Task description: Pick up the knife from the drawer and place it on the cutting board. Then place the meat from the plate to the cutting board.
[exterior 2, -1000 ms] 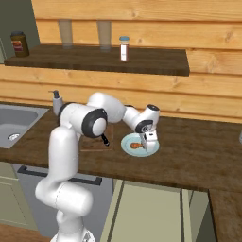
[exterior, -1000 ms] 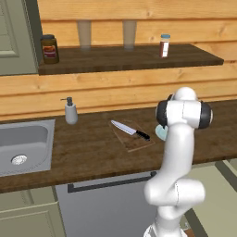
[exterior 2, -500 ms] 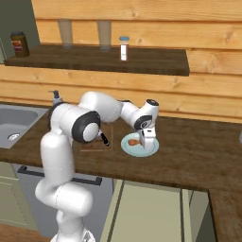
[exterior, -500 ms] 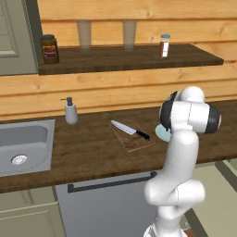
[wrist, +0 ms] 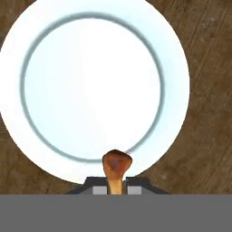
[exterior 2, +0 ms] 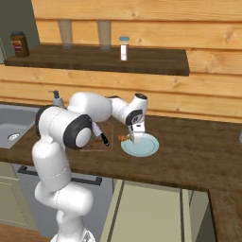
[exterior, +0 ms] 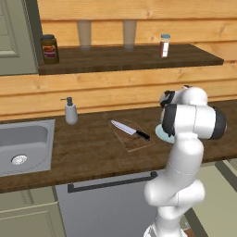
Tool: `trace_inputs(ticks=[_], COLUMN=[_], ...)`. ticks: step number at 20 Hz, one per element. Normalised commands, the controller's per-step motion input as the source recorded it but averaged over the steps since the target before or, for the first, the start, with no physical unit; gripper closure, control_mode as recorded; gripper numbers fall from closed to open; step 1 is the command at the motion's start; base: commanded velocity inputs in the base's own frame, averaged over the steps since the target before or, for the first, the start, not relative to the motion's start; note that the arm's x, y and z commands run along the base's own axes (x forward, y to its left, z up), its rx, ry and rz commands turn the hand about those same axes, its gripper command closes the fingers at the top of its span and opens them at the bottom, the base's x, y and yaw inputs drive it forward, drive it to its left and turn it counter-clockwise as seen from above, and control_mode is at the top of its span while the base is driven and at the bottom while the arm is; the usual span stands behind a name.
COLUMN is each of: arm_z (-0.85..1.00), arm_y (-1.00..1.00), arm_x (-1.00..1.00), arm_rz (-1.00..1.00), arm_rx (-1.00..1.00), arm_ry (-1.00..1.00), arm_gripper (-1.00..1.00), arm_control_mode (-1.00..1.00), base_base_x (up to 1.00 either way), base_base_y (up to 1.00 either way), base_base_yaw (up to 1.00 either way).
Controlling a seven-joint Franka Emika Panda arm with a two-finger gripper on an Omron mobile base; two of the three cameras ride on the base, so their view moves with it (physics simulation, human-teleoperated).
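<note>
holding meat (wrist: 117,166) by its thin bone end, tool (wrist: 116,185) clamped narrow | meat above plate (wrist: 54,54) rim | light, stiff, maybe slippery | knife (exterior: 130,130) on cutting board (exterior: 139,141)

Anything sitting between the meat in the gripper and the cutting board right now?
Nothing visible. The gripper holds the meat above the plate; the cutting board lies just beside it, with the knife on the board.
</note>
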Motion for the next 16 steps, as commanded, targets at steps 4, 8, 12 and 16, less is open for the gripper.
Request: trace_inputs(ticks=[4, 8, 12, 16], arm_z=[0.01, 0.0, -0.02, -0.14], arm_y=[0.96, 0.95, 0.82, 0.56], arm_x=[0.22, 0.33, 0.41, 0.48], arm_rz=[0.0, 0.0, 0.0, 0.0], arm_rx=[0.0, 0.0, -0.05, -0.05], arm_ry=[0.09, 0.12, 0.14, 0.1], arm_gripper=[1.0, 1.0, 1.0, 1.0], arm_control_mode=[-1.0, -1.0, -1.0, -1.0], base_base_x=[0.0, 0.0, 0.0, 0.0], base_base_y=[0.0, 0.0, 0.0, 0.0], base_base_yaw=[0.0, 0.0, 0.0, 0.0])
